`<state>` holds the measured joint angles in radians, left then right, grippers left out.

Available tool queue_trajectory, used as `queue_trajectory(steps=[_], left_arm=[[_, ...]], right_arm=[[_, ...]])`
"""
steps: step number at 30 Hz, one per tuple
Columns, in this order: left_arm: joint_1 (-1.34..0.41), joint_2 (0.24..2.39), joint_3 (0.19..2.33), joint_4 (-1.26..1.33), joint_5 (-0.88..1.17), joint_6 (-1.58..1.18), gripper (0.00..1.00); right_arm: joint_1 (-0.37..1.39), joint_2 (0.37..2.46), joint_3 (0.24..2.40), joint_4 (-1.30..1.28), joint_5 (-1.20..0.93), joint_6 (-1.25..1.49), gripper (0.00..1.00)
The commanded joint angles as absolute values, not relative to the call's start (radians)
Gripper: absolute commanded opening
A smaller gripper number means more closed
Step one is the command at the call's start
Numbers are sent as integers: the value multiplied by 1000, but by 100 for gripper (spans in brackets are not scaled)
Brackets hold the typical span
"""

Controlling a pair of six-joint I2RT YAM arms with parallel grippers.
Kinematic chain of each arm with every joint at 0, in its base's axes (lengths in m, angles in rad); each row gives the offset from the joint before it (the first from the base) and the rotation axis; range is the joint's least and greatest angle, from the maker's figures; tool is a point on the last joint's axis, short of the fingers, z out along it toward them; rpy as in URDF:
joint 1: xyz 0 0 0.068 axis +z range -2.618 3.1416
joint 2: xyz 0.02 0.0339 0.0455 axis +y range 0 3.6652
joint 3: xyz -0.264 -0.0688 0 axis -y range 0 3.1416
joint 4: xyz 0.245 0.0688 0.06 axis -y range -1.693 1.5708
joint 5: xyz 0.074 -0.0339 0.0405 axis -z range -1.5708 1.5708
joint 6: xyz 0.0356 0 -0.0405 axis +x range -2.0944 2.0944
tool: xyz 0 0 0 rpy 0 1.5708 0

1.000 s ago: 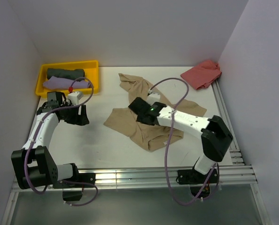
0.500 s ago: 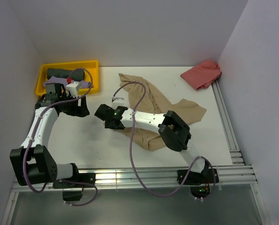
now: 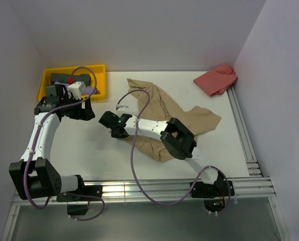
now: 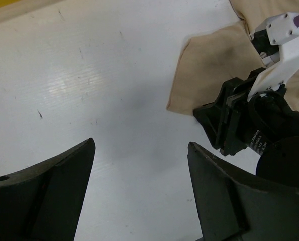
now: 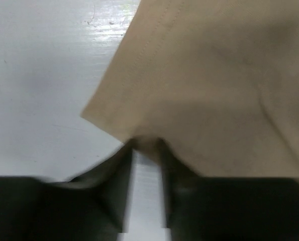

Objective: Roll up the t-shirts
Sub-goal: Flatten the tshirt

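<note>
Currently, a large, soft tan-beige t-shirt (image 3: 164, 105) is seen crumpled and unrolled across the middle of the white table (image 3: 89, 150), spread from the upper centre of the overhead view down to the lower centre. The right gripper (image 5: 145, 148) is set low at the shirt's left-hand corner. Its two dark fingers (image 5: 116, 191) are drawn to a narrow gap, with the stitched hem bunched at their tips. Whether the cloth is truly pinched or only touched cannot be told, as the wrist view is blurred. That corner is presumably chosen because it offers a free edge by which the garment can be pulled flat before any rolling is begun.

The left gripper (image 4: 140, 145) is held above bare table at the centre left of the overhead view, near the yellow plastic tray (image 3: 102, 75). Its jaws are spread wide and nothing is between them. It is judged to be posted there, facing the shirt's left corner, so that a second hold can be taken when needed.

In the tray, at the upper left, a dark grey-green rolled tee (image 3: 64, 78) is stowed, seemingly finished. A salmon-red tee (image 3: 217, 79) is seen heaped at the upper right, well apart from both arms, and is judged not yet rolled.
</note>
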<state>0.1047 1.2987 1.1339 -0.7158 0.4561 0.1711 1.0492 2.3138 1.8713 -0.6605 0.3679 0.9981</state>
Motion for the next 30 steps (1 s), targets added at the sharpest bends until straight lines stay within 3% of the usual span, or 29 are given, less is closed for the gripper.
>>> queue_trajectory(steps=[1,2,4,15,25,30], left_arm=[[103,1281,1164,-718,476,167,80],[101,1282,1166,-718,472,167,80],[101,1285,1163,-715,474,166,80],[103,1319,1146,-703,472,179,76],[103,1353,1118,-686,469,193,75],[100,1358,1103,-683,459,212,75]], right_arm=[[1052,2318,1836,-635,350,1008,24],[1057,2306,1823,-631,345,1014,10],[1075,2292,1784,-623,344,1017,1],[1262,2109,1439,-503,285,1078,0],[1439,2048,1353,-503,203,1141,0],[1459,1852,1106,-457,206,1256,0]])
